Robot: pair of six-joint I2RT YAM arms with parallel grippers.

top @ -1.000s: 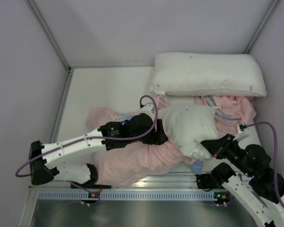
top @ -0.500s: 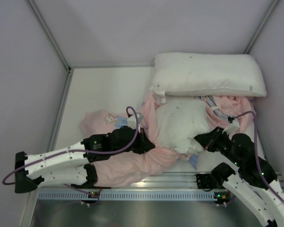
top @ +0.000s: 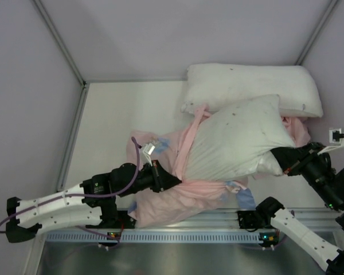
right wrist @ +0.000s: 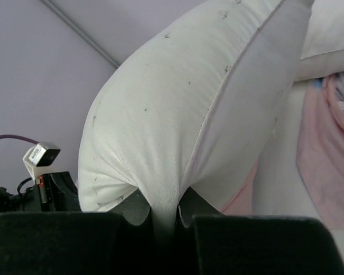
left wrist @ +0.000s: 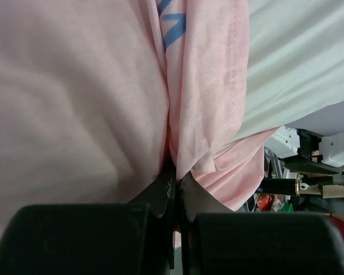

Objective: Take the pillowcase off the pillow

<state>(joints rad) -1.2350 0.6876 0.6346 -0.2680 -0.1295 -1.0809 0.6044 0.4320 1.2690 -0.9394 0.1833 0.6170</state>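
Note:
The white pillow (top: 235, 137) with tiny dark specks is stretched slantwise across the middle, mostly out of the pillowcase (top: 172, 200). The case lies pink side up, bunched at the near edge, and one fold still wraps the pillow's left end. My left gripper (top: 175, 179) is shut on a pinch of that pink fabric (left wrist: 74, 86); its fingers (left wrist: 160, 189) meet on the cloth. My right gripper (top: 282, 163) is shut on the pillow's near right corner. In the right wrist view the white corner (right wrist: 160, 114) is squeezed between the jaws of this gripper (right wrist: 165, 209).
Another white pillow (top: 246, 80) lies along the back wall, and the held pillow's far corner rests against it. Pink cloth (top: 300, 130) shows at the right behind the held pillow. Enclosure walls stand on the left, back and right. A metal rail (top: 160, 235) runs along the near edge.
My left gripper shut on the pillowcase and pulled it back to the near left. My right gripper drew the pillow to the right, so much more white pillow is bare.

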